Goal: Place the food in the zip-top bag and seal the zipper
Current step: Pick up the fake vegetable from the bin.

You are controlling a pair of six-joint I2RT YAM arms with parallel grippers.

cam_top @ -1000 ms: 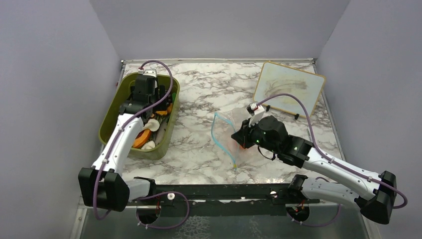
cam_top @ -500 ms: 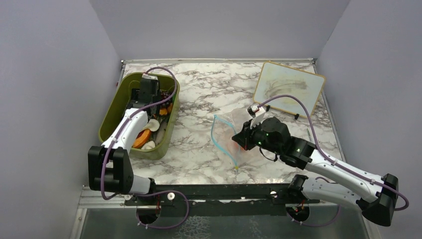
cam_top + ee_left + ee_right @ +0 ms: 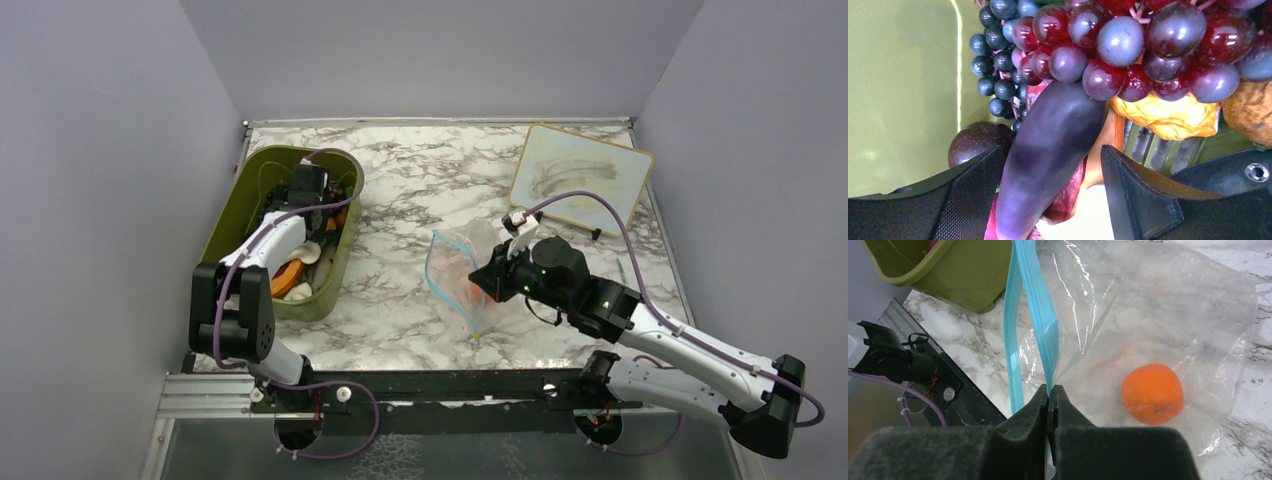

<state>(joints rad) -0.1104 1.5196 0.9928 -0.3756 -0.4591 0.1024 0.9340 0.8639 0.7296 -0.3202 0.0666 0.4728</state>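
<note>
My left gripper (image 3: 1050, 190) is open inside the olive-green tub (image 3: 232, 205), its jaws either side of a long purple eggplant piece (image 3: 1048, 160). Above it lie a dark purple grape bunch (image 3: 1128, 45), a bunch of small dark berries (image 3: 998, 75), a dark round piece (image 3: 975, 147) and an orange-yellow piece (image 3: 1168, 115). My right gripper (image 3: 1050, 396) is shut on the upper teal-blue zipper (image 3: 1040, 315) strip of the clear zip-top bag (image 3: 462, 270), holding the mouth open. An orange round piece (image 3: 1152, 393) lies inside the bag.
A framed whiteboard (image 3: 580, 178) leans at the back right. The tub also holds orange wedges and white slices (image 3: 298, 272). The marble table's front edge meets a black rail (image 3: 430, 385) near the bag's lower corner.
The left arm has lowered its gripper inside the tub. The right gripper has hardly moved, still holding the bag's mouth.
</note>
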